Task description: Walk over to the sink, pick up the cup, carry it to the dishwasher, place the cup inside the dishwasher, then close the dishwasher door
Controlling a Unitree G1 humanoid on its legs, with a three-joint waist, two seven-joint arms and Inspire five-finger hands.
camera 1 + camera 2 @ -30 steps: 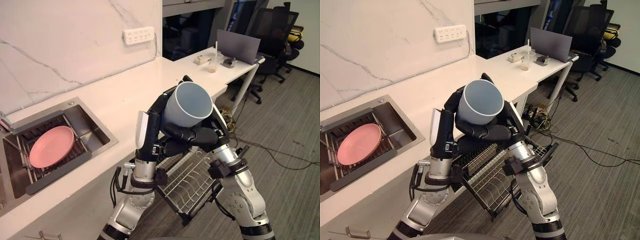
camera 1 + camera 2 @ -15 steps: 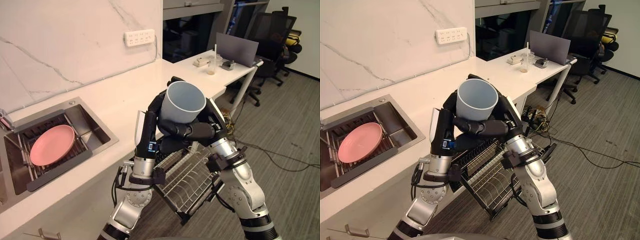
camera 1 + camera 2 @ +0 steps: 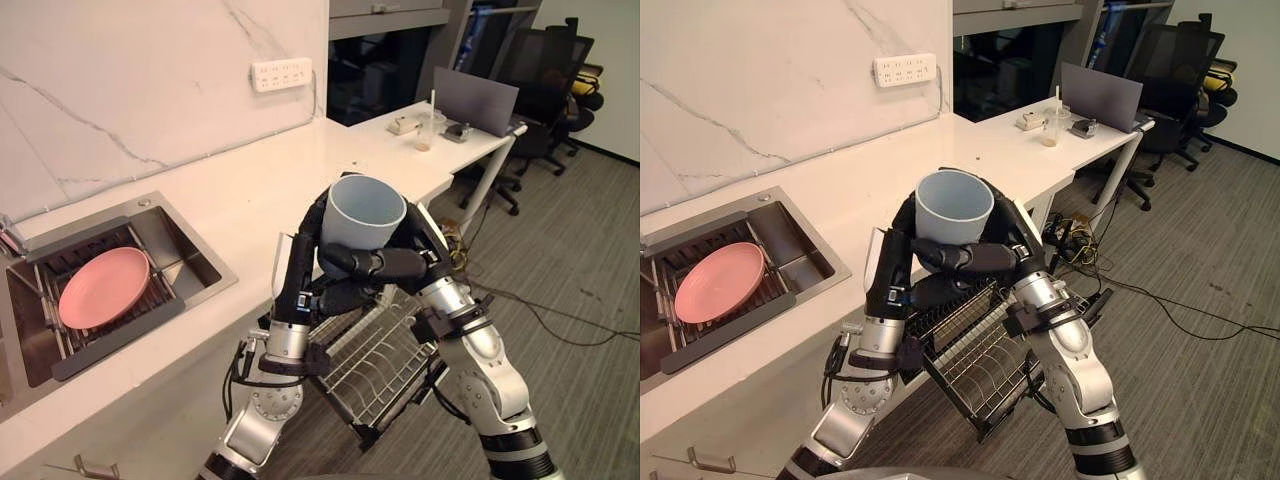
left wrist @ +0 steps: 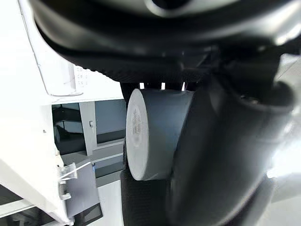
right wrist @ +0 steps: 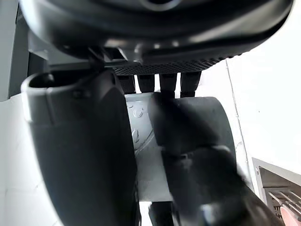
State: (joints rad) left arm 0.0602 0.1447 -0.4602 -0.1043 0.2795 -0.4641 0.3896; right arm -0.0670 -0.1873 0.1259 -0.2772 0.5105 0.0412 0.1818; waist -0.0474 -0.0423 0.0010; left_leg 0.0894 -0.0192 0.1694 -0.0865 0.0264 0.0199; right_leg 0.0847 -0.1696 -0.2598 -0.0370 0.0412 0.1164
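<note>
White bench (image 3: 240, 195) runs from 8 to 1 o'clock, with the sink (image 3: 192, 262) and its pink plate (image 3: 103, 288) at 9 o'clock of the hands. The cup (image 3: 366, 212) is off the bench, held in the air over the pulled-out dishwasher rack (image 3: 385, 365) at 6 o'clock. Over the last second we've righted the cup from mouth-toward-camera to near upright and dropped it slightly, so we read the cup as being passed from left hand to right, the left letting go as next, and the door not yet closed. Left hand (image 3: 298, 272) is curled round the cup wall from 8 o'clock and right hand (image 3: 392, 264) is wrapped across it from 5 o'clock, both gripping with the cup seated between them.
</note>
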